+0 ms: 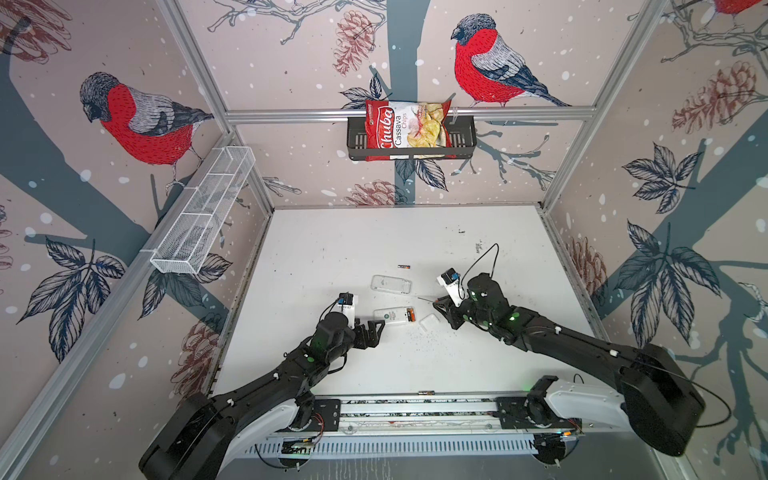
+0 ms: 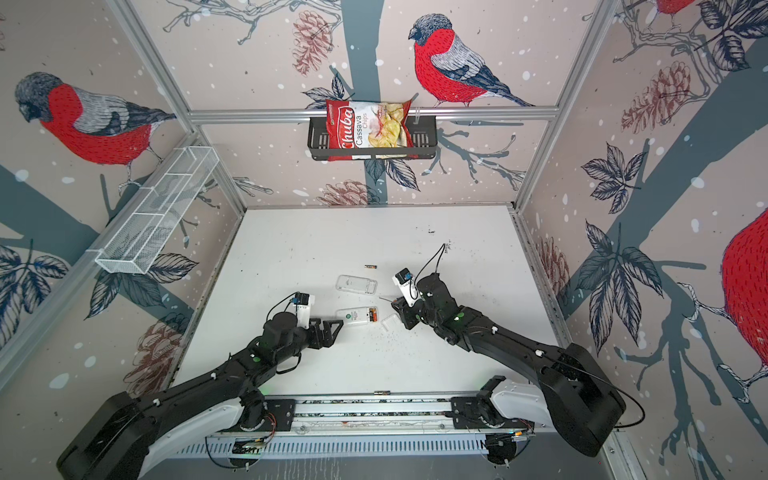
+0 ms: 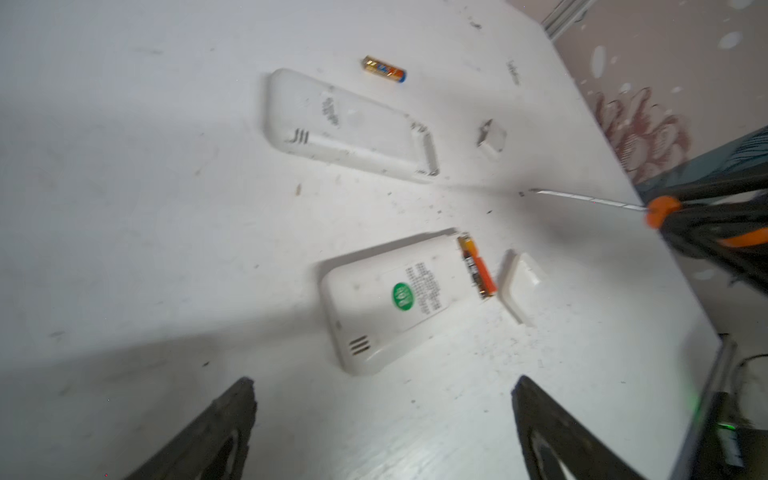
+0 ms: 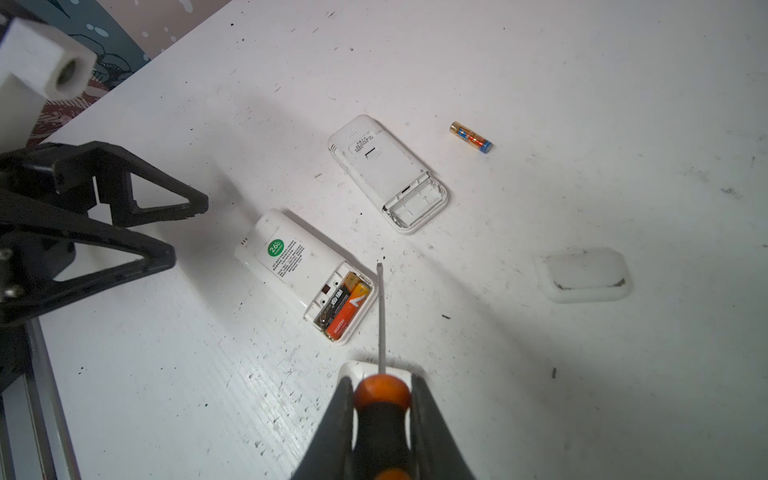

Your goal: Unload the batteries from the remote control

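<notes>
A white remote control (image 4: 299, 266) with a green sticker lies back up, its compartment open. Two batteries (image 4: 343, 305) sit in it, one black with a gold band and one orange. My right gripper (image 4: 381, 382) is shut on an orange-and-black screwdriver (image 4: 382, 415), whose tip hovers just beside the compartment's end. My left gripper (image 3: 384, 386) stands open and empty just short of the remote control's (image 3: 395, 299) other end. In both top views the grippers (image 1: 376, 330) (image 1: 440, 305) flank the remote control (image 1: 392, 316). One loose battery (image 1: 404, 266) lies farther back.
A second white remote (image 4: 386, 170) with an empty compartment lies behind the first. One white cover (image 4: 584, 274) lies off to the side, another (image 3: 521, 286) under the right gripper. A small battery-like cylinder (image 1: 426, 392) rests by the front rail. A chip bag (image 1: 407, 124) sits in a wall basket.
</notes>
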{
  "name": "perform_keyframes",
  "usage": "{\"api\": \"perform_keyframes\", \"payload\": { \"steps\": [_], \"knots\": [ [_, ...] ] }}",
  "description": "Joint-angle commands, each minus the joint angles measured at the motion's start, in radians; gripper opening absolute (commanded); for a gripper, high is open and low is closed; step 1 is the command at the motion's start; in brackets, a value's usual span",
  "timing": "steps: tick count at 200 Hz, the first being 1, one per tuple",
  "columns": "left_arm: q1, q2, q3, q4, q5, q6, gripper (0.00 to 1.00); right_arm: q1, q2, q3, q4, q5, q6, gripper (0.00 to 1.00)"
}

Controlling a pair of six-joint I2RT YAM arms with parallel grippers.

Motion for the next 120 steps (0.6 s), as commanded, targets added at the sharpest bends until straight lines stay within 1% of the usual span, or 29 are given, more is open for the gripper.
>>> {"api": "perform_keyframes", "payload": {
  "steps": [1, 25, 50, 73, 99, 120],
  "knots": [
    [-0.026, 0.016, -0.008, -0.006, -0.068, -0.021, 0.95, 0.001, 0.003, 0.007, 0.009, -0.030, 0.013, 0.00],
    [-0.053, 0.067, -0.003, 0.000, -0.105, -0.036, 0.96, 0.001, 0.009, -0.003, 0.011, -0.046, 0.034, 0.00],
    [-0.064, 0.123, -0.020, 0.058, -0.096, -0.064, 0.95, 0.000, 0.005, -0.031, 0.043, -0.059, 0.065, 0.00],
    [-0.082, 0.162, -0.013, 0.075, -0.120, -0.074, 0.95, -0.005, -0.008, -0.046, 0.060, -0.063, 0.074, 0.00],
    [-0.101, 0.206, 0.016, 0.060, -0.148, -0.066, 0.96, -0.007, -0.025, -0.060, 0.062, -0.065, 0.074, 0.00],
    [-0.145, 0.225, 0.061, -0.007, -0.221, -0.042, 0.95, -0.008, -0.051, -0.080, 0.072, -0.064, 0.074, 0.00]
  ]
}}
